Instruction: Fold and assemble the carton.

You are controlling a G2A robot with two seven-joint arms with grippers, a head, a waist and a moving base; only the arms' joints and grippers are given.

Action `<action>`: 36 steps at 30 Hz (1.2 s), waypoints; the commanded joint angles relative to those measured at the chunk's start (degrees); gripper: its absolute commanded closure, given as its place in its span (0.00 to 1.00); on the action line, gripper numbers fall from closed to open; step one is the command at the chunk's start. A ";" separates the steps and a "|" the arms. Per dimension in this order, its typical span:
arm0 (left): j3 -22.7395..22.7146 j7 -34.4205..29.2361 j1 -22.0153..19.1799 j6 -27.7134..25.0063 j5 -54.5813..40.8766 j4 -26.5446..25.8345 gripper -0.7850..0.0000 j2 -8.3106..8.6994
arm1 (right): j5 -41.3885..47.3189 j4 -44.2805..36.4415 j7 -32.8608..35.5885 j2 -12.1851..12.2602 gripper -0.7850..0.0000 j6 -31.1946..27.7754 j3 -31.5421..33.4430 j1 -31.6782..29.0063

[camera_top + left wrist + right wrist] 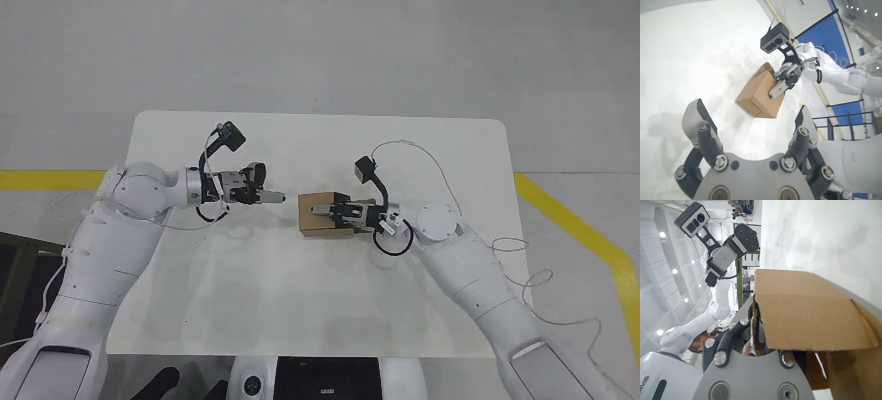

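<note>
top view: i see the carton [320, 227] near the middle of the white table [300, 300]. my right gripper [316, 210] pinches one carton wall, a finger on each side. my left gripper [278, 198] hangs just beside the carton, not touching, fingers spread.

Carton [320, 228] mid-table [300, 300], right gripper [314, 210] on it; left gripper [280, 198] near, leftward.
</note>
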 commanded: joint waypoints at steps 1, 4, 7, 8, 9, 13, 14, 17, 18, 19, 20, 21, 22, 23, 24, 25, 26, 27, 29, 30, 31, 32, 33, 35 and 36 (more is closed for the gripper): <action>-0.79 4.49 1.28 -2.48 5.08 -0.88 0.00 0.22 | 0.20 0.96 -0.18 -0.24 0.29 -0.42 -0.18 0.36; -2.09 10.74 3.16 -5.58 11.10 -2.28 0.00 0.48 | 0.53 1.32 -0.02 -0.39 0.00 -0.87 -0.02 0.73; -3.36 17.25 4.98 -8.46 19.16 -4.31 0.00 0.71 | 0.65 0.42 0.63 -0.22 0.00 -1.14 0.70 0.59; -3.64 19.53 5.60 -9.24 22.15 -5.10 0.00 0.74 | 0.78 -0.06 0.96 -0.10 0.00 -1.18 1.08 0.41; -3.91 21.64 6.11 -9.97 26.15 -6.01 0.00 0.80 | 1.02 -0.57 1.36 0.05 0.00 -1.19 1.55 0.19; -4.12 31.86 8.56 -11.31 40.04 -8.23 0.00 0.74 | 1.45 -3.34 2.90 0.99 0.00 -0.74 4.10 -1.19; -4.11 34.09 8.94 -11.39 42.80 -8.54 0.00 0.73 | 1.45 -4.15 3.37 1.30 0.00 -0.34 4.87 -1.61; -3.77 40.46 9.97 -11.68 49.70 -9.58 0.00 0.66 | 1.11 -7.10 5.20 2.25 0.00 1.16 7.08 -3.13; -3.60 42.56 10.33 -11.76 52.20 -10.05 0.00 0.66 | 1.01 -8.16 5.70 2.57 0.00 1.75 7.86 -3.68; -3.44 44.77 10.64 -11.65 55.08 -10.68 0.00 0.66 | 0.90 -9.26 6.11 2.88 0.00 2.28 8.67 -4.23; -3.19 47.03 11.09 -11.48 57.85 -11.04 0.00 0.67 | 0.79 -10.32 6.38 3.18 0.00 2.73 9.44 -4.83; -2.95 49.28 11.54 -11.28 59.94 -11.08 0.00 0.66 | 0.65 -11.44 6.64 3.46 0.00 3.11 10.19 -5.39; -2.70 51.37 11.81 -11.21 61.71 -11.18 0.00 0.65 | 0.54 -12.51 6.84 3.74 0.00 3.43 10.97 -5.94; -2.44 53.21 11.98 -11.18 63.59 -11.30 0.00 0.65 | 0.37 -13.53 7.06 4.01 0.00 3.76 11.72 -6.48; -2.14 54.81 12.13 -11.10 65.34 -11.25 0.00 0.66 | 0.28 -14.55 7.25 4.25 0.00 4.08 12.41 -7.03; -1.82 56.24 12.20 -11.05 66.72 -11.07 0.00 0.65 | 0.10 -15.53 7.41 4.49 0.00 4.39 13.04 -7.57; -1.44 57.31 12.17 -11.13 67.93 -10.80 0.00 0.63 | 0.08 -16.39 7.58 4.71 0.00 4.74 13.69 -8.09; -1.01 58.00 12.00 -11.21 69.09 -10.45 0.00 0.60 | -0.04 -17.18 7.73 4.92 0.00 5.04 14.31 -8.58; -0.11 59.09 11.53 -11.50 70.74 -9.63 0.00 0.51 | -0.25 -18.68 7.94 5.30 0.00 5.62 15.35 -9.48; 0.32 59.39 11.22 -11.71 71.18 -9.16 0.00 0.45 | -0.36 -19.41 8.04 5.47 0.00 5.86 15.81 -9.91; 0.78 59.55 10.90 -12.03 71.30 -8.70 0.00 0.37 | -0.46 -20.12 8.18 5.63 0.00 6.10 16.20 -10.37; 1.27 59.61 10.54 -12.43 71.15 -8.29 0.00 0.28 | -0.53 -20.89 8.30 5.77 0.00 6.35 16.55 -10.77; 1.77 59.49 10.18 -12.68 70.85 -7.93 0.00 0.16 | -0.62 -21.60 8.43 5.90 0.00 6.61 16.85 -11.16; 2.87 58.99 9.55 -13.06 69.88 -7.44 0.00 -0.12 | -0.78 -22.72 8.61 6.16 0.00 6.91 17.46 -11.99; 3.40 58.56 9.25 -13.27 69.09 -7.19 0.00 -0.27 | -0.92 -23.16 8.72 6.29 0.00 7.07 17.76 -12.37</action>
